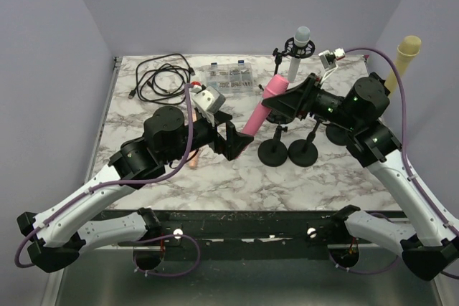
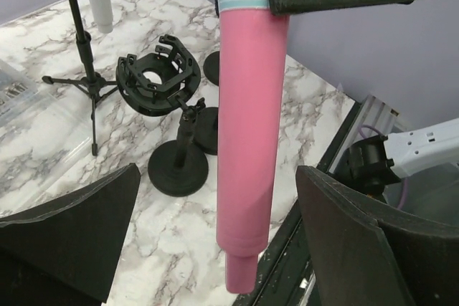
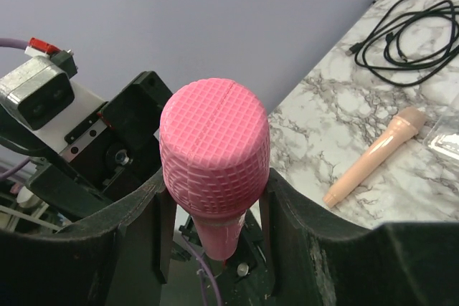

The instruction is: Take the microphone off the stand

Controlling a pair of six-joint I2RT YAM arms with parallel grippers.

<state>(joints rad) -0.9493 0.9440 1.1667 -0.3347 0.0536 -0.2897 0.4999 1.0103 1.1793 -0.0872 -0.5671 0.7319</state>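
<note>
left gripper [image 1: 234, 141] is gaping wide, fingers [image 2: 79, 227] sitting either side of pink microphone [image 2: 247, 141] w/ gaps, not touching it. mic is hanging tilted in mid-air, apart from the stand [image 2: 176, 168] and its cradle [image 2: 156, 80] on the table [image 2: 172, 249]. right gripper [image 1: 281, 107] is clamping it just below the head. mic's head is getting cut off in left wrist view, its tail showing below the head in right wrist view.
</note>
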